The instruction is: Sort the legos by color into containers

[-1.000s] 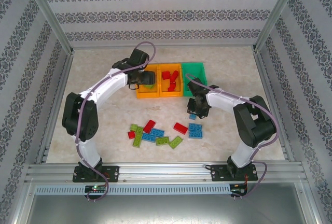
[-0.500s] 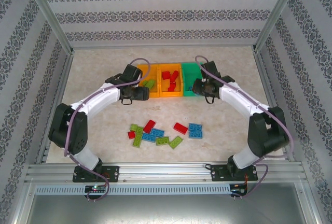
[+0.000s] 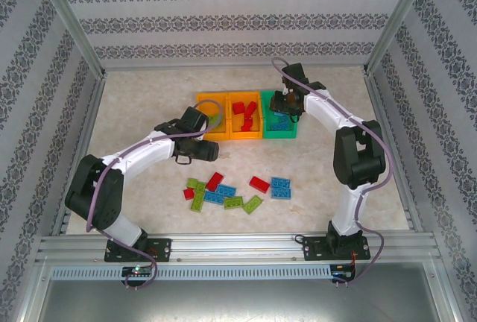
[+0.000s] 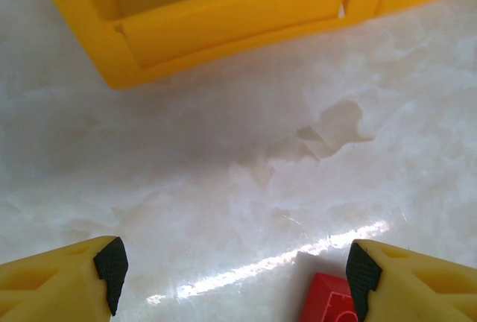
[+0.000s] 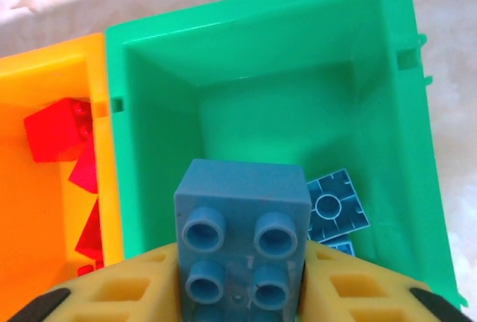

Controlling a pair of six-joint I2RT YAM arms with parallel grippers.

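Observation:
My right gripper [image 3: 285, 109] hangs over the green container [image 3: 291, 133], shut on a blue lego [image 5: 242, 225] that sits studs-up between its yellow fingers [image 5: 350, 288]. More blue legos [image 5: 337, 203] lie on the floor of the green container [image 5: 261, 46]. Red legos [image 3: 244, 112] lie in the middle orange container [image 3: 246, 136]. My left gripper [image 3: 200, 152] is open and empty, low over the table just in front of the left orange container [image 4: 223, 27]. A red lego [image 4: 332, 303] lies by its right fingertip. Loose green [image 3: 197, 188], red [image 3: 259, 183] and blue [image 3: 281, 187] legos lie on the table.
The three containers stand in a row at mid-table, touching side to side. The loose legos lie in a band between the arms' bases and the containers. Metal frame rails [image 3: 74, 150] and patterned walls border the marble tabletop [image 3: 149, 91] on three sides.
My right arm has lifted the blue lego from the table and swung back over the green container. My left gripper has drawn back from the left orange container toward the table.

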